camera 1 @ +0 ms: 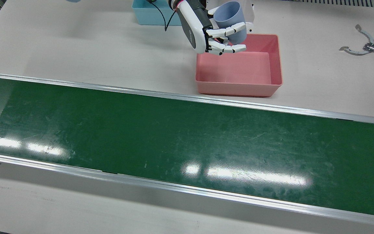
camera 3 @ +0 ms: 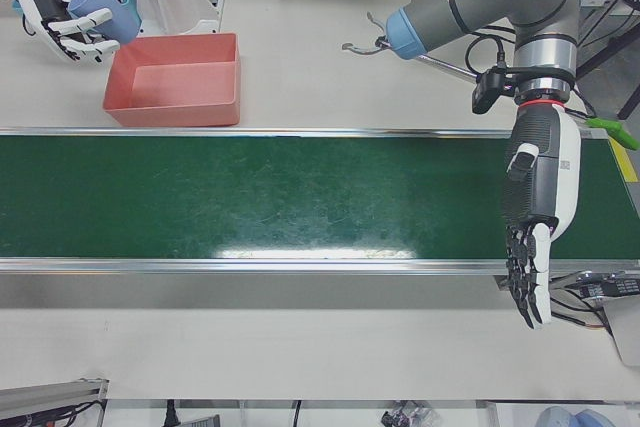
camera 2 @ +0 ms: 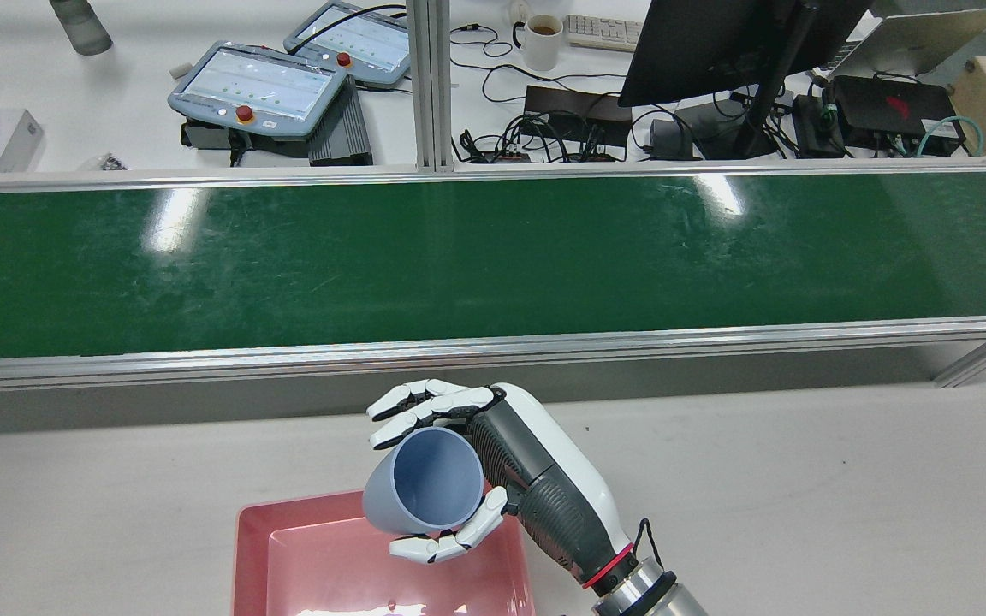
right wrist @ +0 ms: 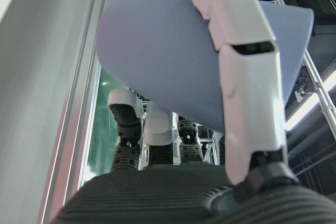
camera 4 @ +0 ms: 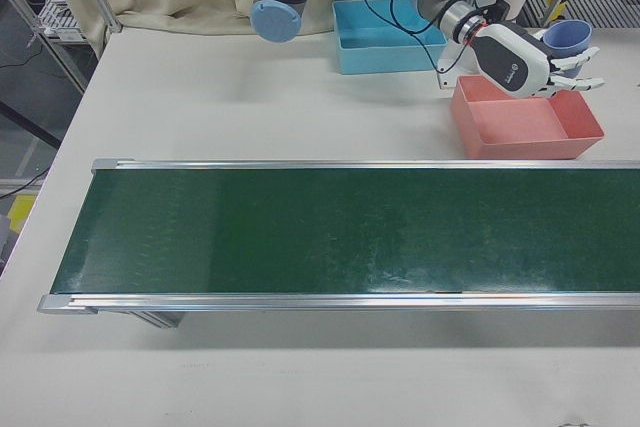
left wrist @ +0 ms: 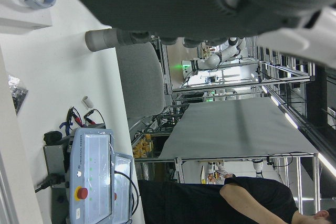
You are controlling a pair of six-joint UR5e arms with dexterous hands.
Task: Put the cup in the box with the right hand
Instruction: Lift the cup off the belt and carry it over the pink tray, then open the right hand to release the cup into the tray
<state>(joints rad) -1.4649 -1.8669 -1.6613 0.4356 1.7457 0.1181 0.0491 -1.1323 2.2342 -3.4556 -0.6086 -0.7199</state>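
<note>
Two boxes stand on the table; the blue box is partly covered by the right arm, and the rear view cuts off the near part of the pink box. The right hand has its fingers wrapped around the cup, gripping its side wall. The cup is tilted, its long axis well off upright, mouth toward the robot's side and somewhat upward. It is held in the air over the pink box's corner on the robot's side, clear of the rim. The pink box's floor is bare. The conveyor belt runs beside the pink box, apart from it. The left hand hangs over the belt's far end, fingers straight and close together, holding nothing.
</note>
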